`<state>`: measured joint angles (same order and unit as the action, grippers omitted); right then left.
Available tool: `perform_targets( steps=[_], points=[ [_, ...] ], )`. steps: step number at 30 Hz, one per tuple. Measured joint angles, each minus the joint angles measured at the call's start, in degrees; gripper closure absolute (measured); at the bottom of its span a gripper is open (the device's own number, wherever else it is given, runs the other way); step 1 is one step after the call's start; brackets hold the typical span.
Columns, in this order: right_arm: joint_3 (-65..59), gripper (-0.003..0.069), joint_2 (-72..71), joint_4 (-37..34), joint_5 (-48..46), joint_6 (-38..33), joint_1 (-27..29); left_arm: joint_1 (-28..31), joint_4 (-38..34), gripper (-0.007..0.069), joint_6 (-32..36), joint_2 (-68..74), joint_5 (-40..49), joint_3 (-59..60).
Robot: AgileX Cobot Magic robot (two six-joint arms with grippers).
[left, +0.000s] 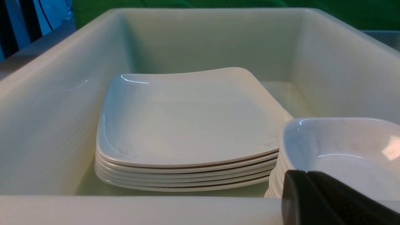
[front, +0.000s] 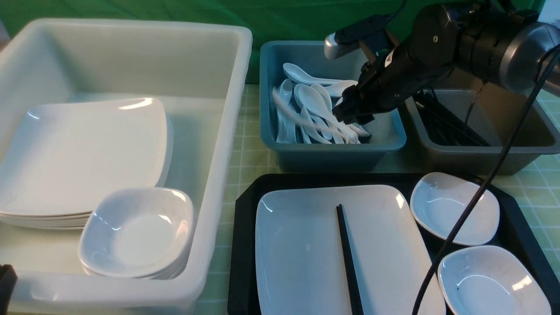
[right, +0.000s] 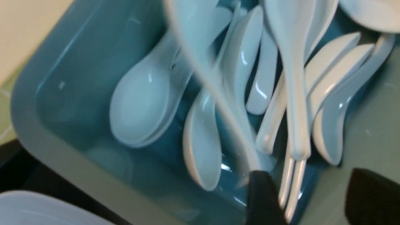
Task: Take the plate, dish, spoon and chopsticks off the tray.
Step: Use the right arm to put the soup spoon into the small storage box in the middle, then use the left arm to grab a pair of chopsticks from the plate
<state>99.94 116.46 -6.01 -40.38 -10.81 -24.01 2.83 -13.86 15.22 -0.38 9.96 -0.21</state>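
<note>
The plate [front: 302, 245] lies on the black tray [front: 245, 245] with the chopsticks [front: 348, 258] across its middle. Two small white dishes [front: 455, 208] [front: 494, 280] sit on the tray's right side. My right gripper [front: 345, 114] [right: 309, 184] hangs open over the blue bin [front: 396, 140]. A motion-blurred white spoon [front: 297, 116] [right: 215, 93] slants over the other spoons, its handle end by one fingertip and nothing between the fingers. My left gripper [left: 307, 172] is shut and empty at the near edge of the white bin [left: 47, 125], in front of the stacked dishes.
The white bin [front: 227, 131] on the left holds a stack of plates [front: 78, 157] and a stack of small dishes [front: 138, 234]. Several spoons [front: 315, 103] fill the blue bin. A grey bin [front: 516, 151] holds black chopsticks. A black cable [front: 463, 218] hangs across the tray's right side.
</note>
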Motion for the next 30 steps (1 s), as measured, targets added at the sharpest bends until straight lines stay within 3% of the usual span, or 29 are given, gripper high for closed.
perform_targets(
  steps=[2, 4, 7, 10, 13, 20, 30],
  points=[
    [0.42, 0.0249, -0.28, 0.0, -1.02, 0.88, 0.0, 0.0, 0.0, 0.0625, 0.0, 0.0, 0.0, 0.0],
    [1.06, 0.0265, -0.95, 0.05, -3.99, 1.07, 0.0, 0.0, 0.0, 0.0625, 0.0, 0.0, 0.0, 0.0],
    [2.62, 0.0363, -2.72, 0.25, -10.08, 1.06, 0.0, 0.0, 0.0, 0.0625, 0.0, 0.0, 0.0, 0.0],
    [5.76, 0.0582, -6.53, 0.83, -22.24, 0.53, 0.0, 0.0, 0.0, 0.0625, 0.0, 0.0, 0.0, 0.0],
    [6.37, 0.0641, -11.83, 1.01, -27.33, 0.01, 0.0, 0.0, 0.06, 0.0625, 0.0, 0.0, 0.0, 0.0],
    [4.61, 0.0649, -27.28, 1.07, -28.63, -0.35, 0.0, 0.0, 0.06, 0.0625, 0.12, 0.0, 0.0, 0.0],
    [-14.77, 0.0643, -55.81, 1.07, -28.94, -0.29, 0.0, 0.0, 0.11, 0.0625, 0.12, 0.0, 0.0, 0.0]
  ],
)
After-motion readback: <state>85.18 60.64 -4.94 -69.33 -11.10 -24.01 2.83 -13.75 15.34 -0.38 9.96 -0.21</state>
